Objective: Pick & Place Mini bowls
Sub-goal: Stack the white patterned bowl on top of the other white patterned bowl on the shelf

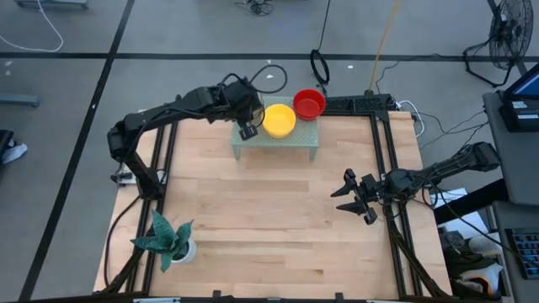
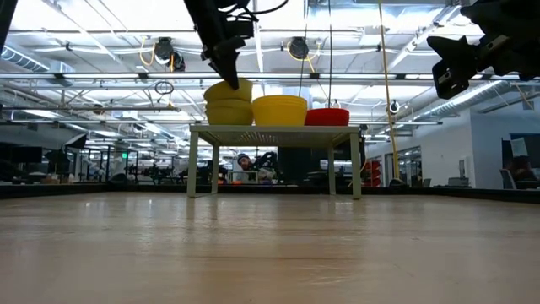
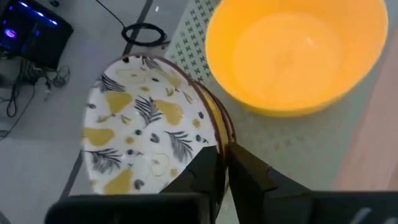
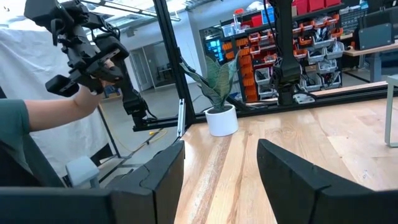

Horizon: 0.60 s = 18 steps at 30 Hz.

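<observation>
Two fingers of the left gripper (image 3: 221, 163) pinch the patterned bowl's (image 3: 140, 134) rim, yellow bowl (image 3: 292, 53) just beside; right gripper (image 1: 358, 195) gapes.

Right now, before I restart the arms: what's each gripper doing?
Left gripper: shut on the patterned bowl's rim, over the rack.
Right gripper: open, empty.

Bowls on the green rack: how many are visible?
4 at least. A patterned bowl, tilted in the left gripper, lies on a yellow-sided bowl at the rack's left end; a yellow bowl stands mid-rack; a red bowl at its right end. Others may be nested unseen.
</observation>
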Each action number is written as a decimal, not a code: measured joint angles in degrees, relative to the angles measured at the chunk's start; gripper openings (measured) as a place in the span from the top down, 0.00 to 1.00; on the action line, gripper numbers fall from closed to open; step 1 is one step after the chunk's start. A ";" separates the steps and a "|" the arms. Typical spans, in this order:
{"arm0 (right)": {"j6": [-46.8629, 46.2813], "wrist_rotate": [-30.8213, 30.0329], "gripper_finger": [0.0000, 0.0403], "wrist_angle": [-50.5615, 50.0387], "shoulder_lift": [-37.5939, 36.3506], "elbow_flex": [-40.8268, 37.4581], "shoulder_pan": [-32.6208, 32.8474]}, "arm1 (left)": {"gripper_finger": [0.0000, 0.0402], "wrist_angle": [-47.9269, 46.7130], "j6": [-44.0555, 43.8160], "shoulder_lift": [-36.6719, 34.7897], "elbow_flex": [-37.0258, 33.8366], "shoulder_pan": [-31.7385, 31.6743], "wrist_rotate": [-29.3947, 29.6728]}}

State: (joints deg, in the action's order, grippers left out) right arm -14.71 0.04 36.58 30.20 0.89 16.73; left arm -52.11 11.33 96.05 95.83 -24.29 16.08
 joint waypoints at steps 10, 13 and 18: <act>0.00 0.01 0.53 0.00 -0.02 -0.01 0.00 | 0.95 -2.11 -0.55 1.62 0.00 0.03 0.47; -0.01 0.01 0.52 0.02 -0.02 0.00 0.02 | 0.91 -1.43 0.14 2.00 0.02 0.02 1.00; 0.00 0.01 0.53 0.00 -0.02 -0.01 0.00 | 0.92 -1.46 0.22 2.50 0.02 0.02 1.09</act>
State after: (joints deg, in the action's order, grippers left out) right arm -14.71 0.05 36.58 30.17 0.88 16.74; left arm -53.57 11.55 98.55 95.85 -24.27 17.17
